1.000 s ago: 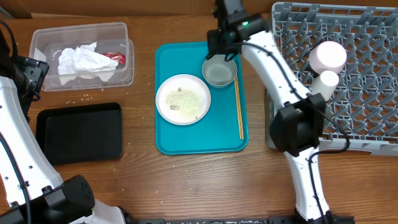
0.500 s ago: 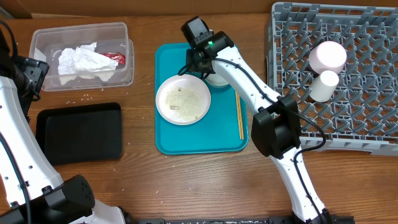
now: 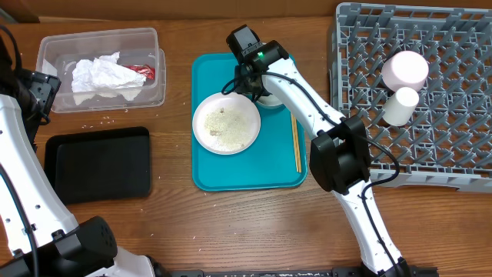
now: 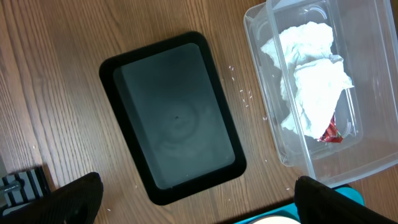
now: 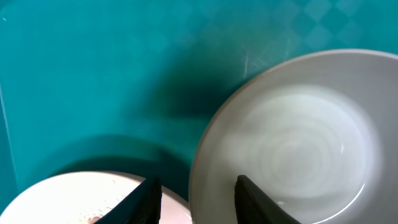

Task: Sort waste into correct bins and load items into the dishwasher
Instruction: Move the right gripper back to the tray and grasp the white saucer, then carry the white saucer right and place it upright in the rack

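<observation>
The right gripper (image 5: 198, 190) is partly open, its 2 fingers (image 5: 149, 200) straddling the left rim of the grey-white bowl (image 5: 292, 149) on the teal tray (image 5: 93, 62), just beside the rice-flecked plate (image 3: 226, 123). A rim pinch seems the surest hold on so smooth a bowl. It is not yet clamped, I judge. The left gripper (image 4: 198, 194) hangs wide and empty above the black tray (image 4: 174, 118) and clear tub (image 4: 273, 146), out of the way. The dish rack (image 3: 461, 123) stands on the desk to the right.

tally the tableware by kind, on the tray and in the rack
Round white plate, on teal plastic tray: 1
Grey-white round bowl, same tray: 1
Thin wooden chopsticks, same tray: 1 set
Small white cup, in grey plastic rack: 1
Pale-pink round dish, in rack: 1
Total: 5
</observation>
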`<move>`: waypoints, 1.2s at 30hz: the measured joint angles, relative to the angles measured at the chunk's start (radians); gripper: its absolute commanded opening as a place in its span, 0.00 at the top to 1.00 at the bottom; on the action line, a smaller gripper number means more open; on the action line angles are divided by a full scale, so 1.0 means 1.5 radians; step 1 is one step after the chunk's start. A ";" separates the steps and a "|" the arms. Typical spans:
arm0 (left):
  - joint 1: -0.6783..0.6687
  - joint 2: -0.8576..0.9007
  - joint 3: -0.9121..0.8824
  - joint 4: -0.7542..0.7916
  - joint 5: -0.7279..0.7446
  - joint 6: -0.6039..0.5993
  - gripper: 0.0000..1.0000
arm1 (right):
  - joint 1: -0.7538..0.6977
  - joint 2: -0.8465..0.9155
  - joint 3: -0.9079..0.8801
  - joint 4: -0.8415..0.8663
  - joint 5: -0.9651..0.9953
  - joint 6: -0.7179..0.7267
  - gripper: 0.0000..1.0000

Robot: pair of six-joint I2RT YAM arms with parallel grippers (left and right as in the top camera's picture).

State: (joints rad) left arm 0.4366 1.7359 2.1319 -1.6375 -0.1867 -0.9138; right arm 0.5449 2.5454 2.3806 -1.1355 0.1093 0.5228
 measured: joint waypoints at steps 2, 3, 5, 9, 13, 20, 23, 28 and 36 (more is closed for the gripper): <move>0.000 0.000 0.000 0.000 0.000 0.000 0.00 | 0.000 0.001 -0.002 -0.001 0.000 0.000 0.64; 0.000 0.000 0.000 0.000 0.000 0.000 0.00 | 0.000 0.002 -0.003 -0.001 -0.001 0.000 0.64; 0.000 0.000 0.000 0.000 0.000 0.000 0.00 | 0.000 0.003 -0.004 0.000 -0.001 0.001 0.67; 0.000 0.000 0.000 0.000 0.000 0.000 0.00 | 0.000 0.004 -0.004 -0.002 -0.004 -0.002 0.84; 0.000 0.000 0.000 0.000 0.000 0.000 0.00 | -0.001 0.004 -0.003 -0.010 -0.019 -0.002 0.92; 0.000 0.000 0.000 0.000 0.000 0.000 0.00 | -0.004 0.002 0.033 -0.051 -0.022 -0.002 0.96; 0.000 0.000 0.000 0.000 0.000 0.000 0.00 | -0.014 -0.007 0.056 -0.075 -0.033 -0.003 0.96; 0.000 0.000 0.000 0.000 0.000 0.000 0.00 | -0.063 -0.045 0.132 -0.132 -0.059 -0.026 0.96; 0.000 0.000 0.000 0.000 0.000 0.000 0.00 | -0.271 -0.158 0.259 -0.220 -0.131 -0.091 0.96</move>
State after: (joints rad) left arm 0.4366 1.7355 2.1319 -1.6375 -0.1864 -0.9138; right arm 0.1383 2.3077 2.7693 -1.4662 -0.0872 0.3862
